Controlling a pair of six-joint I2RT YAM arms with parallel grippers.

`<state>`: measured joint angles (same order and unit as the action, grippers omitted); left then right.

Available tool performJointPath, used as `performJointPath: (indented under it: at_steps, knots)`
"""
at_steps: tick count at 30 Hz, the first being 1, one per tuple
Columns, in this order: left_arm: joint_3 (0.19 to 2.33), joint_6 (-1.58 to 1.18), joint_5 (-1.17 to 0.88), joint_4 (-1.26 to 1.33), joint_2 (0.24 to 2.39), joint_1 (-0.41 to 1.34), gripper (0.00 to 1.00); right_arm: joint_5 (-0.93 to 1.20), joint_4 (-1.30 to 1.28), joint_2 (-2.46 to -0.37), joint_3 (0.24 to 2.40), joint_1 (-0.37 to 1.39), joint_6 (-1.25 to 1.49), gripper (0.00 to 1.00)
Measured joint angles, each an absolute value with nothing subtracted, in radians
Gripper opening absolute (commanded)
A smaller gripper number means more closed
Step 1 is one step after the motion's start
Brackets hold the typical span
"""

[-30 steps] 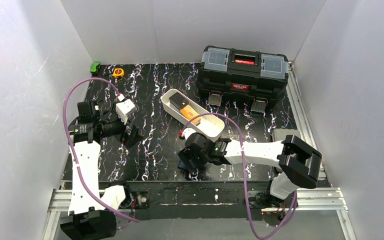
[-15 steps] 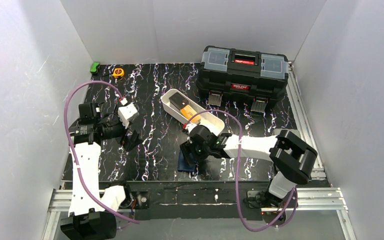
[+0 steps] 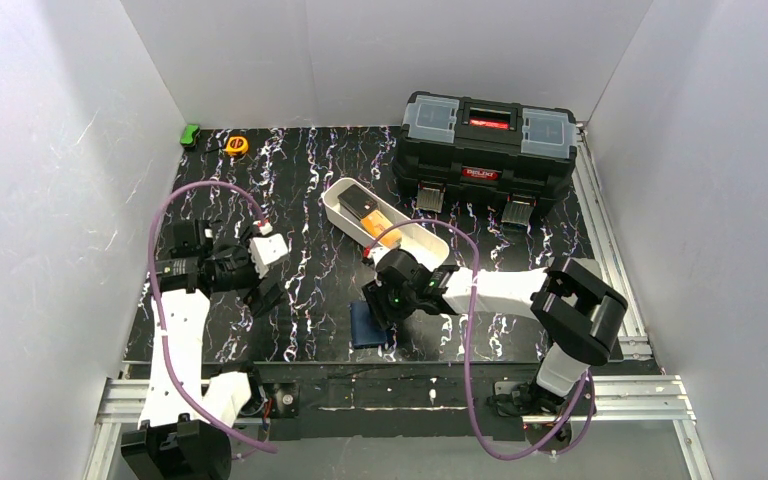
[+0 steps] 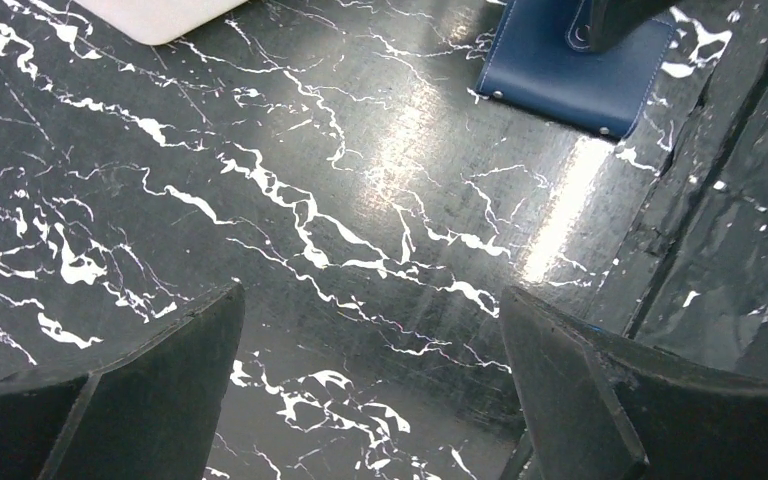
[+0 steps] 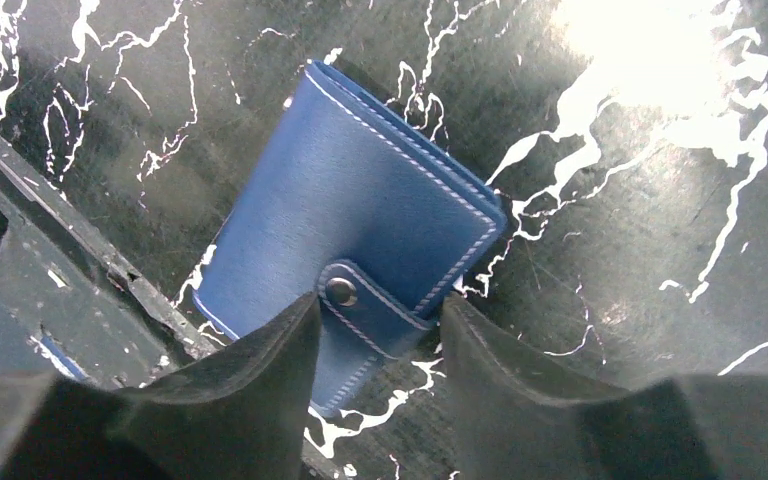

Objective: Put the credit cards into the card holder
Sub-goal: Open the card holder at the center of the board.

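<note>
The card holder (image 3: 367,326) is a navy-blue wallet lying closed and flat near the table's front edge. It also shows in the right wrist view (image 5: 350,220) and in the left wrist view (image 4: 560,60). My right gripper (image 3: 384,305) hovers right over it. In the right wrist view the right gripper (image 5: 380,318) is partly open, its fingers either side of the snap tab (image 5: 372,300). The credit cards lie in a white oblong tray (image 3: 336,196): a dark card (image 3: 358,205) and an orange-yellow card (image 3: 380,226). My left gripper (image 3: 265,290) (image 4: 370,370) is open and empty over bare table, left of the wallet.
A big black toolbox (image 3: 487,140) stands at the back right. A yellow tape measure (image 3: 237,145) and a small green object (image 3: 190,133) lie at the back left. A corner of the tray (image 4: 160,12) shows in the left wrist view. The table's front rail (image 5: 50,250) runs just beside the wallet.
My right gripper has drawn back from the front edge, uncovering more of the wallet. My left arm has come down a little, still at the left of the table.
</note>
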<state>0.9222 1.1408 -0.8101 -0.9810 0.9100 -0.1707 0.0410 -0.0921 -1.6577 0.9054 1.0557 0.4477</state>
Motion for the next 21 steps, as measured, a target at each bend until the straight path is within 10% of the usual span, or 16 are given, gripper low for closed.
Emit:
performJointPath:
  at_steps: [7, 21]
  knots:
    - [0.858, 1.195, -0.773, -0.942, 0.9, -0.105, 0.99, 0.06, -0.072, -1.658, 0.9, 1.055, 0.442, 0.01]
    - [0.859, 1.169, -0.809, -0.921, 0.96, 0.031, 0.99, 0.105, -0.006, -1.53, 0.886, 1.055, 0.381, 0.01]
